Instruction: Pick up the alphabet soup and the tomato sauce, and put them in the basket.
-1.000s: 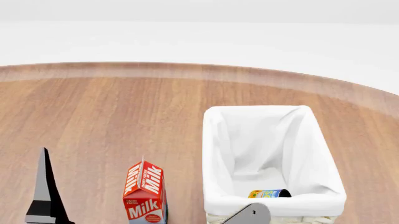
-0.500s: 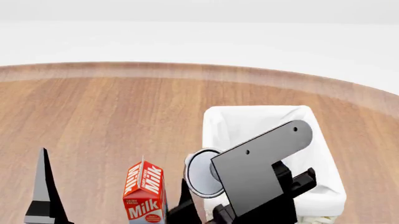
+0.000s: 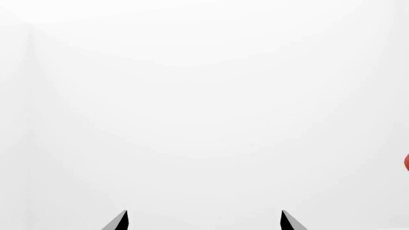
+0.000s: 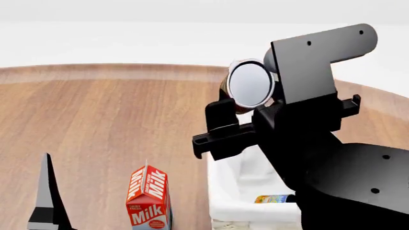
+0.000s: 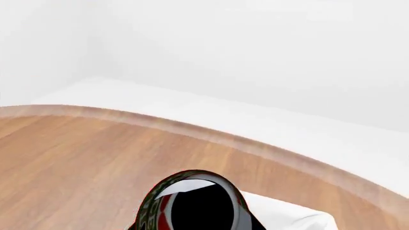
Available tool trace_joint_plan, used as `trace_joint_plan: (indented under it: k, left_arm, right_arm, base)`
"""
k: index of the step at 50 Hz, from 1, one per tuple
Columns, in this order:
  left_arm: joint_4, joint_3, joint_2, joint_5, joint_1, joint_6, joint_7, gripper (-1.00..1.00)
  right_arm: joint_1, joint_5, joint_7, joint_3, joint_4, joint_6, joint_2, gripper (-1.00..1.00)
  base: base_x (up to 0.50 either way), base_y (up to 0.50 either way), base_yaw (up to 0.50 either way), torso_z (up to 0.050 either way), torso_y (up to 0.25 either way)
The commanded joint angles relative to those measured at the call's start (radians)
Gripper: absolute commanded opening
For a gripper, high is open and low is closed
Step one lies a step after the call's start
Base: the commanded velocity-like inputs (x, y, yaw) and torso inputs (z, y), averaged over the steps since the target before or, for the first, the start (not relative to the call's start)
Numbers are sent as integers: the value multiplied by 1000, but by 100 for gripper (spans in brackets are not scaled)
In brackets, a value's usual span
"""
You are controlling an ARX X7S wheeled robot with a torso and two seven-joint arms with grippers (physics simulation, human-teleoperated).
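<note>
The tomato sauce (image 4: 250, 84) hangs in the air above the basket (image 4: 221, 200), its pale silvery top turned toward the head camera. My right gripper (image 4: 244, 98) is shut on it. In the right wrist view the tomato sauce (image 5: 191, 203) fills the near edge, showing a dark, glossy end. The alphabet soup (image 4: 275, 198) lies on its side inside the basket, near its front wall. My left gripper (image 3: 203, 221) is open, with nothing between its fingertips (image 3: 121, 220). In the head view one of its fingers (image 4: 46, 191) stands at the lower left.
A red milk carton (image 4: 149, 199) stands just left of the basket. My right arm (image 4: 332, 158) hides most of the basket. The round wooden table's far edge (image 4: 128, 72) curves behind. An orange-red blob (image 3: 406, 162) shows at the left wrist view's edge.
My right arm has risen from the frame's lower edge with the tomato sauce, up and away over the basket. The left arm, milk carton and alphabet soup have not moved.
</note>
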Motion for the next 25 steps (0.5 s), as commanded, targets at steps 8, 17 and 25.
trace_joint_plan:
  k: [8,17,25]
  left_arm:
    - [8,-8,-7,-8,0,0,-4,100]
    - [4,-2,-5,-5,-3,-2,-4,100]
    - [3,1,-5,-5,-10,-6,-2,100]
  right_arm:
    - [98,-156,-124,-36,275,-12,-105,-100]
    - [88,-264,-191,-73,422,-70,-142,-100]
    - [76,-378,-265,-122,556,-145,-195,-100]
  base:
    - [0,0,0,0,0]
    - [0,0,0,0,0]
    - [0,0,0,0,0]
